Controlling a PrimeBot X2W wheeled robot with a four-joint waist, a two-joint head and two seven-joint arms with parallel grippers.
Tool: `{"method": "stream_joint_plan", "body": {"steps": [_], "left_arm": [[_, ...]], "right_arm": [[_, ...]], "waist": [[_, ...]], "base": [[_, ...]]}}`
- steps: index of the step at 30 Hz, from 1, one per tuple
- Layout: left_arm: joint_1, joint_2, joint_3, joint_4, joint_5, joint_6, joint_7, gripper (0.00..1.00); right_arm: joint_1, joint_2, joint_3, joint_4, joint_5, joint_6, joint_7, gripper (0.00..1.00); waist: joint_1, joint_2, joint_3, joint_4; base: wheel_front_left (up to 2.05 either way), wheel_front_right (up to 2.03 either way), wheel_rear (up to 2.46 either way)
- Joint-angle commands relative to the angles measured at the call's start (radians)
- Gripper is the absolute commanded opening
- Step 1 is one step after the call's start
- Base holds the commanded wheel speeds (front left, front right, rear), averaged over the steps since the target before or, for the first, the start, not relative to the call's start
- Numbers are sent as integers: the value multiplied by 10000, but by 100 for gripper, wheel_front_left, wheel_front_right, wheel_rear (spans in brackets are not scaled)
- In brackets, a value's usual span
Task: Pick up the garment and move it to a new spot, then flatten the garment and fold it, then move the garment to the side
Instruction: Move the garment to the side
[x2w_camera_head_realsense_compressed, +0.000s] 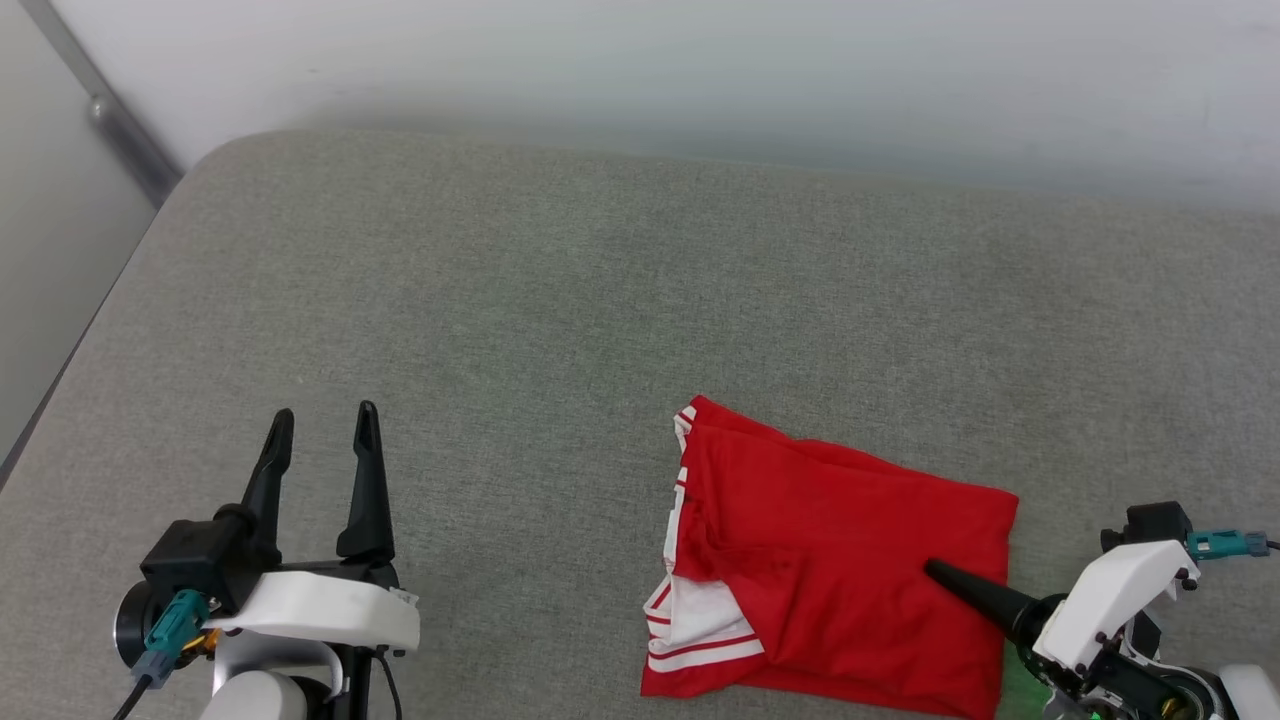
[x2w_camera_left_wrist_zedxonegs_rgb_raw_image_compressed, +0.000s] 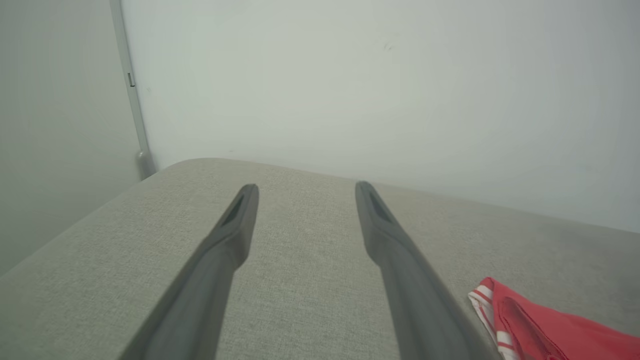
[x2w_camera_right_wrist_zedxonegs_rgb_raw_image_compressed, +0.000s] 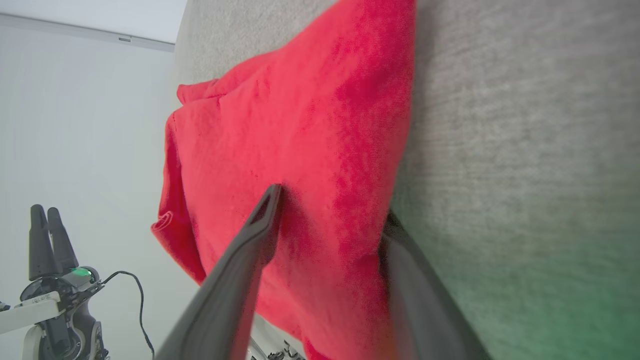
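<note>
The garment (x2w_camera_head_realsense_compressed: 840, 570), a bright red T-shirt with white sleeves and striped trim, lies folded into a rough rectangle at the lower right of the grey surface. Its striped corner (x2w_camera_left_wrist_zedxonegs_rgb_raw_image_compressed: 550, 325) shows in the left wrist view. My right gripper (x2w_camera_right_wrist_zedxonegs_rgb_raw_image_compressed: 332, 202) straddles the garment's (x2w_camera_right_wrist_zedxonegs_rgb_raw_image_compressed: 300, 125) right edge. One finger rests on top of the red cloth, the other is tucked under the edge, and the jaws stand wide apart. In the head view one dark finger (x2w_camera_head_realsense_compressed: 965, 590) lies on the fabric. My left gripper (x2w_camera_head_realsense_compressed: 325, 412) (x2w_camera_left_wrist_zedxonegs_rgb_raw_image_compressed: 306, 187) hangs open over bare surface at the lower left, well away from the garment.
The grey fabric-covered surface (x2w_camera_head_realsense_compressed: 500, 300) stretches wide to the back and left, ending at a rounded far-left corner. A pale wall (x2w_camera_head_realsense_compressed: 700, 70) runs behind it, with a grey vertical rail (x2w_camera_left_wrist_zedxonegs_rgb_raw_image_compressed: 131, 90) at the left. The left gripper (x2w_camera_right_wrist_zedxonegs_rgb_raw_image_compressed: 47, 220) also appears in the right wrist view.
</note>
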Motion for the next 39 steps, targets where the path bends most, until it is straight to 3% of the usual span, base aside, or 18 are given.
{"method": "stream_joint_plan", "body": {"steps": [1,6,10,20,29,39], "left_arm": [[-118,14,43,72,77,-61,-24,100],[38,-9,14,219,192,-135,-24,100],[126,54,-9,352,248,-223,-23,100],[2,-84,-119,346,425,-346,-23,100],[-913,39,-270,124,707,-555,34,100],[-3007,448,-694,-281,1291,-919,665,100]], "right_arm": [[-14,-96,203,123,71,-10,-56,0],[-59,-542,865,-230,97,-6,-602,0],[-171,-1033,1563,-506,-509,-6,-1093,0],[-1005,-2600,2703,-1266,-3987,-7,-1718,0],[-2186,-3064,2255,-1332,-5727,-10,-1735,0],[-4294,-3340,1344,711,-6914,-10,-3828,0]], "waist": [[-1,0,-10,73],[-1,0,-219,-64],[-1,0,-421,-466],[-1,0,-230,-2435],[-1,0,1067,-4546],[-1,0,3502,-5340]], "base": [[0,0,0],[0,0,0],[0,0,0],[0,0,0],[0,0,0],[0,0,0]]}}
